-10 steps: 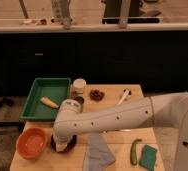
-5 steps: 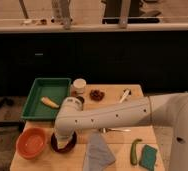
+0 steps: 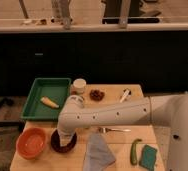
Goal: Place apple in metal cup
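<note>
My arm reaches from the right across the wooden table [image 3: 112, 112]. My gripper [image 3: 63, 141] points down into a dark round bowl [image 3: 72, 145] near the front left. The wrist hides its fingers. No apple shows in this view, and it may be hidden under the arm or in the gripper. No grey metal cup shows either; it is hidden or out of view.
A green tray [image 3: 57, 85] at the back left holds a yellow banana-like piece [image 3: 49, 102]. A white round container [image 3: 79, 85], a dark red item [image 3: 96, 94] and a white utensil [image 3: 125, 94] lie at the back. An orange bowl [image 3: 31, 142], grey cloth [image 3: 98, 152], fork [image 3: 114, 130], green vegetable [image 3: 135, 151] and teal sponge [image 3: 148, 156] lie in front.
The arm's bend has shifted slightly back and to the right. The gripper end stays over the dark bowl. Nothing on the table has moved.
</note>
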`<state>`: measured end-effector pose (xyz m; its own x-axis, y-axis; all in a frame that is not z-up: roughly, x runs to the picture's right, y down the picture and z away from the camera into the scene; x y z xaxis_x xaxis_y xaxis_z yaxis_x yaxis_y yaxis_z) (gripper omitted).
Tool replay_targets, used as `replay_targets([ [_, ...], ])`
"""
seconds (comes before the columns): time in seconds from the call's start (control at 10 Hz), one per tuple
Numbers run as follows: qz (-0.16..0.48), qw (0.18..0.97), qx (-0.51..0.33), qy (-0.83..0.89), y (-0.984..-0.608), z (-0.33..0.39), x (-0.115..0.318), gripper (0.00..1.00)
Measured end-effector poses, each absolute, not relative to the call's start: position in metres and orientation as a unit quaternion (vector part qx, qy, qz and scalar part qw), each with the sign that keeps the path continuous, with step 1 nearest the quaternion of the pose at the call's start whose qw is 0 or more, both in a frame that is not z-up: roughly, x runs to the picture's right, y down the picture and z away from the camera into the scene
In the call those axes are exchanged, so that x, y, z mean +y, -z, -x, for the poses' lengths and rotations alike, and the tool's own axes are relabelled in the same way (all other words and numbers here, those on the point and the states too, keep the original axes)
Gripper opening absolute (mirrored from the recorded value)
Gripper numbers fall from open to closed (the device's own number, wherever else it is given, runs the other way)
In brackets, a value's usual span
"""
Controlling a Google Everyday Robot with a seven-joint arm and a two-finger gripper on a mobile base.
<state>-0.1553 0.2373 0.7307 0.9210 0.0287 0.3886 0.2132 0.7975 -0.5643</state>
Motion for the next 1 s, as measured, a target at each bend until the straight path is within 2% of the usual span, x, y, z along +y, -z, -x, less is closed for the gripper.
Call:
replay_targets([
  [0.6, 0.331, 0.924, -0.188, 0.041, -0.751, 0.145, 0.243, 0.59],
  [0.7, 0.333, 0.923, -0.188, 0.04, -0.753, 0.144, 0.245, 0.56],
  [1.0, 0.338, 0.921, -0.19, 0.033, -0.756, 0.137, 0.251, 0.27],
])
